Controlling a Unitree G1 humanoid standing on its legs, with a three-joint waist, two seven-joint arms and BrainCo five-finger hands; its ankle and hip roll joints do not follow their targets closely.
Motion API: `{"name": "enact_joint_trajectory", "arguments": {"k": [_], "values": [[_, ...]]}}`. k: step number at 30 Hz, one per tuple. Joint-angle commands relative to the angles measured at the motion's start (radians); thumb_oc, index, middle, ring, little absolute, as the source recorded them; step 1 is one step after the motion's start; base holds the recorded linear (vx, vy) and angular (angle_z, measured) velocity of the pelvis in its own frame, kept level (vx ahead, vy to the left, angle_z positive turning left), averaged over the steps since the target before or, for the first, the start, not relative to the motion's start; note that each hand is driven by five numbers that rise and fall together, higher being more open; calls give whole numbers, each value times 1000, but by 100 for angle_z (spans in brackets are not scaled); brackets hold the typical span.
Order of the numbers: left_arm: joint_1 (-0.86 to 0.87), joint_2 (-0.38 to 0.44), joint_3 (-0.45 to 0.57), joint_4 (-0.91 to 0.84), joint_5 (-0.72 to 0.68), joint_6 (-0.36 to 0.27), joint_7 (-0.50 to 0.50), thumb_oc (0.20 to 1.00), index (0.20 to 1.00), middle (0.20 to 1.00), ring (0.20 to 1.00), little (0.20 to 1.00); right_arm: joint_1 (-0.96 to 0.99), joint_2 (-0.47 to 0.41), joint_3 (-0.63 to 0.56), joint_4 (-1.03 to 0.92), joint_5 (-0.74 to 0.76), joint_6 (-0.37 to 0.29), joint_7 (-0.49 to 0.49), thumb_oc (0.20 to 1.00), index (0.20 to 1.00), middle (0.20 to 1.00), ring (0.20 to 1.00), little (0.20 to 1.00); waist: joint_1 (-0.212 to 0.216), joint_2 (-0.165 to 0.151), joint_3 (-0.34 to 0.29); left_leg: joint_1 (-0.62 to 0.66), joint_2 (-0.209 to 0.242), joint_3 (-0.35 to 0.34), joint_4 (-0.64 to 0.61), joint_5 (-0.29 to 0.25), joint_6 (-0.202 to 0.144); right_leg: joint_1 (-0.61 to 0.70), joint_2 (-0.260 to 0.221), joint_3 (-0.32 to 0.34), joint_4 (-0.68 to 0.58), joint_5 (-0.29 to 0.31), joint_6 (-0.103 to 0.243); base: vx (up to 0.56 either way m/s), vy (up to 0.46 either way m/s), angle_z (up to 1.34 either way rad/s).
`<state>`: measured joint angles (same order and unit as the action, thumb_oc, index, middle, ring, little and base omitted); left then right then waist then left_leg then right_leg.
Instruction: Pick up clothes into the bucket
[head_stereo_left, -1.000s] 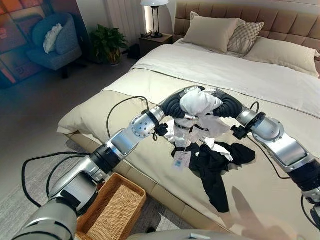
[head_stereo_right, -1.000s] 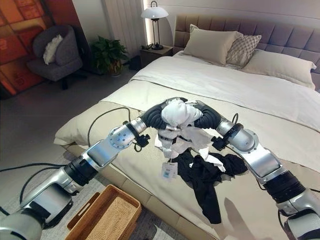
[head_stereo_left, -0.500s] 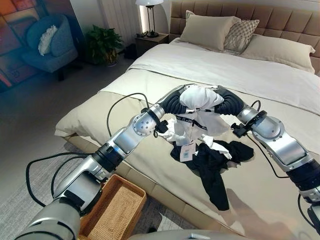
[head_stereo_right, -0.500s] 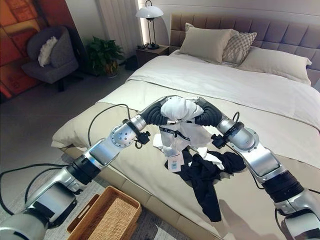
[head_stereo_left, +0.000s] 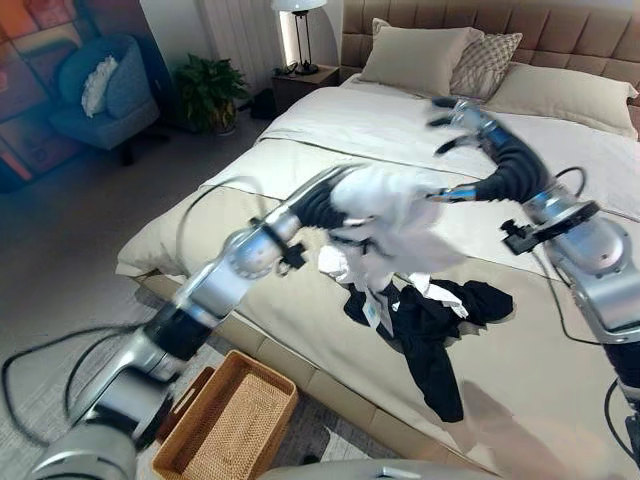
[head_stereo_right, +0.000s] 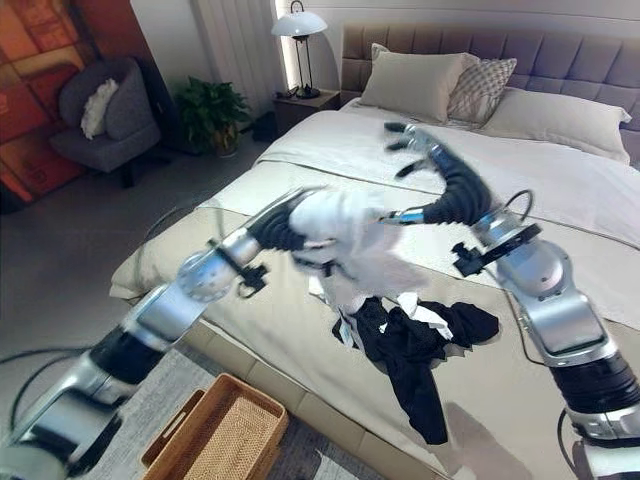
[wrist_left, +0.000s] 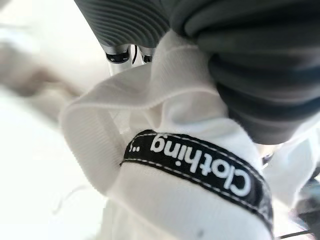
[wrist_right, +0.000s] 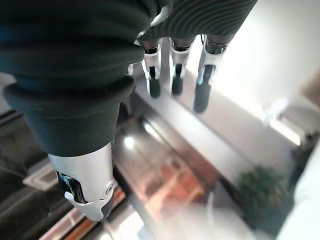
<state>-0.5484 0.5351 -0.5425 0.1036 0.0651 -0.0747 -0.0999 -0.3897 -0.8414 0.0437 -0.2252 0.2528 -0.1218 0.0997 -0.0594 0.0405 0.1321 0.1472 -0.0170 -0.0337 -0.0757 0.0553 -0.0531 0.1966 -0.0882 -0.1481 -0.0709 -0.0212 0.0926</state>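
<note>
A bunched white garment (head_stereo_left: 385, 212) with a black label band (wrist_left: 200, 167) hangs above the bed, my left hand (head_stereo_left: 318, 205) shut on it; its cloth presses against the hand's dark cover (wrist_left: 250, 75). My right hand (head_stereo_left: 462, 118) is raised over the bed apart from the garment, open, its fingers (wrist_right: 172, 75) straight and holding nothing. A black garment (head_stereo_left: 432, 328) with white parts lies crumpled on the beige bed cover near the bed's front edge, below the white one. The woven basket (head_stereo_left: 277, 378) stands on the floor beside the bed, under my left arm.
The bed (head_stereo_left: 560, 420) spreads ahead, with pillows (head_stereo_left: 415, 60) at the headboard. A nightstand with a lamp (head_stereo_right: 298, 25), a potted plant (head_stereo_left: 208, 88) and a blue armchair (head_stereo_left: 100, 85) stand at the far left. A rug lies under the basket.
My right hand has let go of the white garment and swung up and back toward the pillows. The left hand still holds the garment and has carried it slightly left.
</note>
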Motion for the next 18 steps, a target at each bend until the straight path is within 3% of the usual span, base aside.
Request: {"name": "enact_joint_trajectory", "arguments": {"k": [1,6,18], "values": [[-104,-18,49,-17,-24,-48,47,200,200,200,200,200,40,4,-103,-17,-6,-55,-51,1000,1000,1000,1000,1000,19,-86,-66,-57,-28,-30,138,-118,35,-69,-66,-11,104,-2,49,30,-4,2],[-24,20,133,-68,-112,-59,61,200,200,200,200,200,91,17,-171,44,-22,-52,-100,1000,1000,1000,1000,1000,19,-86,-70,-49,-25,-30,128,-117,33,-63,-64,-16,98,-1,47,6,-2,-2],[123,56,284,-110,-170,-60,97,200,200,200,200,200,189,65,-253,107,-47,-29,-130,1000,1000,1000,1000,1000,19,-83,-68,-38,-22,-29,117,-122,29,-61,-64,-15,97,-5,46,2,0,0]]}}
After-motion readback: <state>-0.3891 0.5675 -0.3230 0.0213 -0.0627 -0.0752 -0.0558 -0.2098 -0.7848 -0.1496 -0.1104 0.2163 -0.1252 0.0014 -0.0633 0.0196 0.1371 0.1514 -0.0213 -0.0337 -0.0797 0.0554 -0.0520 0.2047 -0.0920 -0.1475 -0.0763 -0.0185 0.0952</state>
